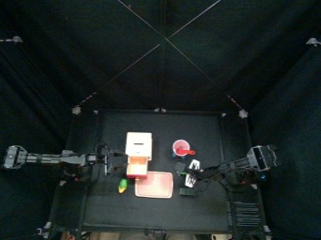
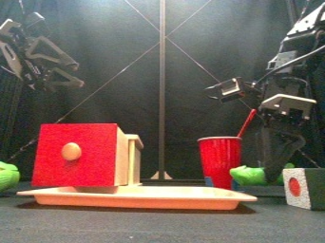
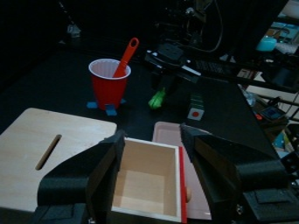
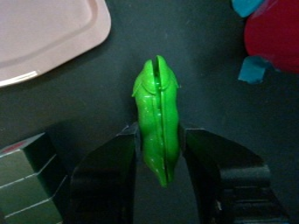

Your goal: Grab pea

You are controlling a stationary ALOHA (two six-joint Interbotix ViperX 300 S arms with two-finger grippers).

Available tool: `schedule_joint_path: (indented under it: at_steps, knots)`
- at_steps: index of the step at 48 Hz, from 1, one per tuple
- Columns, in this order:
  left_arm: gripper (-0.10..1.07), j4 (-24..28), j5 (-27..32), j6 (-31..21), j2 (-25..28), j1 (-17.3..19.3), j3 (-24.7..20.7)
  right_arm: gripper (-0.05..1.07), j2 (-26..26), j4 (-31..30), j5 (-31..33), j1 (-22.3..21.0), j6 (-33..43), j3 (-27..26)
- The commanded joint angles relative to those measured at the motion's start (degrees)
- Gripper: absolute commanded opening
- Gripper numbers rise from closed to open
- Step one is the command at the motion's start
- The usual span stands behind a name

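The pea (image 4: 156,114), a small bright green pod, lies low over the black table between the pink tray (image 4: 47,35) and the red cup (image 4: 274,39). My right gripper (image 4: 162,140) has one jaw pressed against each side of it, shut on it. The pea also shows in the front view (image 2: 254,176), right of the cup (image 2: 221,159), and in the left wrist view (image 3: 156,96). My left gripper (image 3: 158,144) is open and hovers over the wooden box (image 3: 70,149).
The wooden box with a red face (image 2: 79,155) stands behind the pink tray (image 2: 140,197). Another green piece (image 1: 122,187) lies left of the tray's front. A small cube with a red dot (image 2: 305,187) sits right of the pea. A red stick (image 3: 126,51) stands in the cup.
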Motion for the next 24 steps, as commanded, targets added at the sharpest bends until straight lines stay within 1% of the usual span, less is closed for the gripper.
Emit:
schedule_joint_path:
  at_steps: [1, 24]
  knots:
    - [0.89, 0.09, -0.44, 0.0, 0.18, 0.09, -0.62, 0.59, -2.11, -0.09, 1.49, 0.18, -0.18, -2.37]
    - [0.89, -0.53, -0.44, 0.09, 0.18, 0.09, -0.53, 0.59, -2.2, -0.35, 1.76, 0.35, -0.18, -2.9]
